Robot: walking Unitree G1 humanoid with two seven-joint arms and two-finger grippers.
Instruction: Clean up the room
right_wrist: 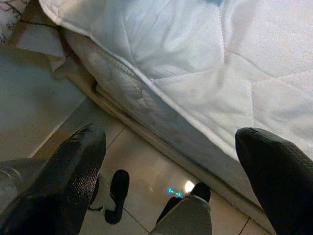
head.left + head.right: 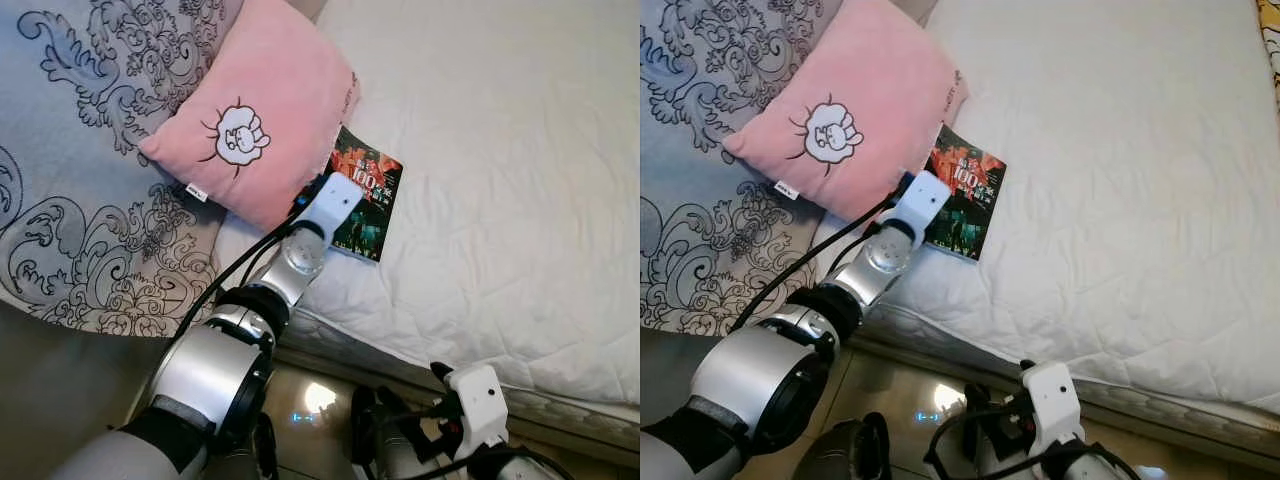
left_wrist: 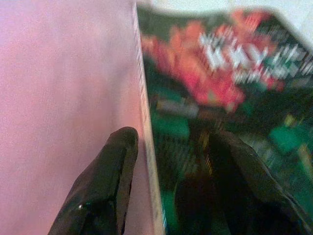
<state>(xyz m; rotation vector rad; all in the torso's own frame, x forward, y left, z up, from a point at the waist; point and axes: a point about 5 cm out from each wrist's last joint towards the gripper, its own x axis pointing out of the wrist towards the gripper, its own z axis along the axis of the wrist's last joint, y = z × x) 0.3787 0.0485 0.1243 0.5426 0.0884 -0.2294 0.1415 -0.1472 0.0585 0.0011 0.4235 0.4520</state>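
Note:
A dark book (image 2: 372, 187) with a red and green cover lies on the white mattress (image 2: 500, 150), its one edge tucked against a pink pillow (image 2: 260, 110) with a cartoon sheep. My left arm reaches over the bed edge, its white wrist (image 2: 332, 205) above the book's near corner. My left gripper (image 3: 172, 137) is open and straddles the book's edge (image 3: 146, 122): one finger (image 3: 105, 176) is on the pillow side and the other finger (image 3: 244, 181) is over the cover. My right gripper (image 1: 170, 137) hangs open low beside the mattress edge, holding nothing.
A grey blanket (image 2: 80, 150) with dark swirl patterns covers the bed to the left of the pillow. Glossy floor tiles (image 2: 310, 400) run along the mattress edge (image 1: 146, 98). The wide white mattress surface stretches to the right of the book.

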